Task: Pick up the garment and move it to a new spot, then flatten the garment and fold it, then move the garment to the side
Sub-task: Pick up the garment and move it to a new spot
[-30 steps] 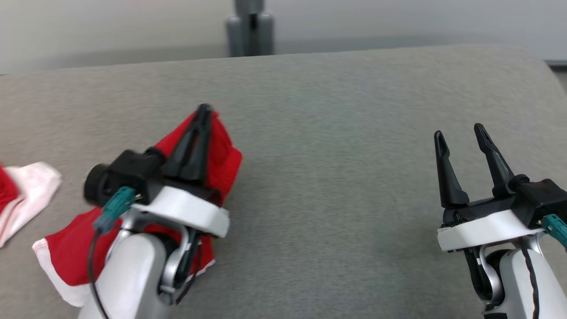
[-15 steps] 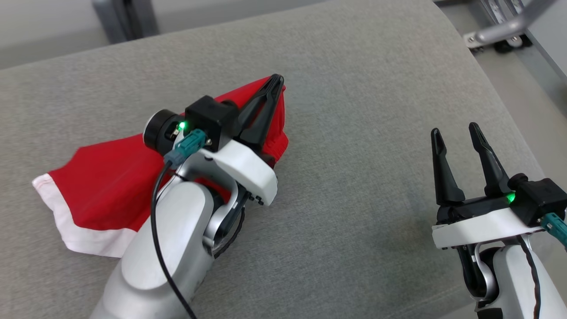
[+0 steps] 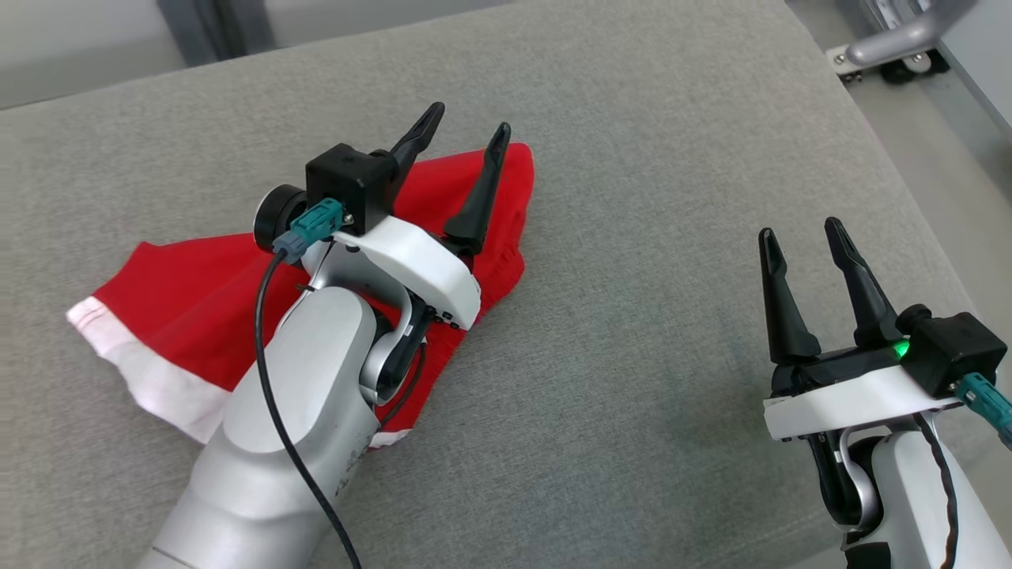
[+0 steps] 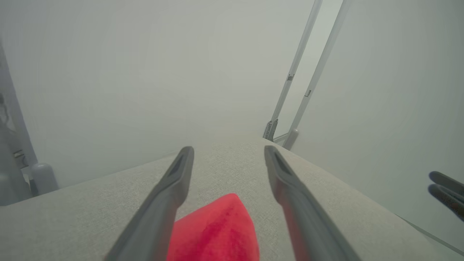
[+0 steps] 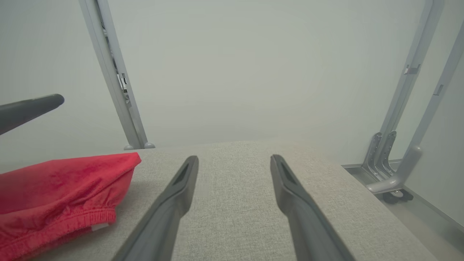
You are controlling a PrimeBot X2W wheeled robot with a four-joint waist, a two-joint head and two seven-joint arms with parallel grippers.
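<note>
Lying crumpled on the grey surface point(image 3: 648, 142), the red garment point(image 3: 174, 300) sits at the left.
Over its far corner hovers the left gripper point(image 3: 470, 117), fingers spread and holding nothing; well apart at the right, the right gripper point(image 3: 798, 227) is also spread and empty above the bare surface.

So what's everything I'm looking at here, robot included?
garment: one, red with a white hem, lying crumpled on the left part of the padded surface.
padded surface: one, grey fabric, under the garment and both grippers.
metal frame posts: several, grey, on the floor beyond the surface's edges.
left gripper: one, black fingers on a white and silver arm, open above the garment, holding nothing.
right gripper: one, same colours, open over bare fabric at the right.
</note>
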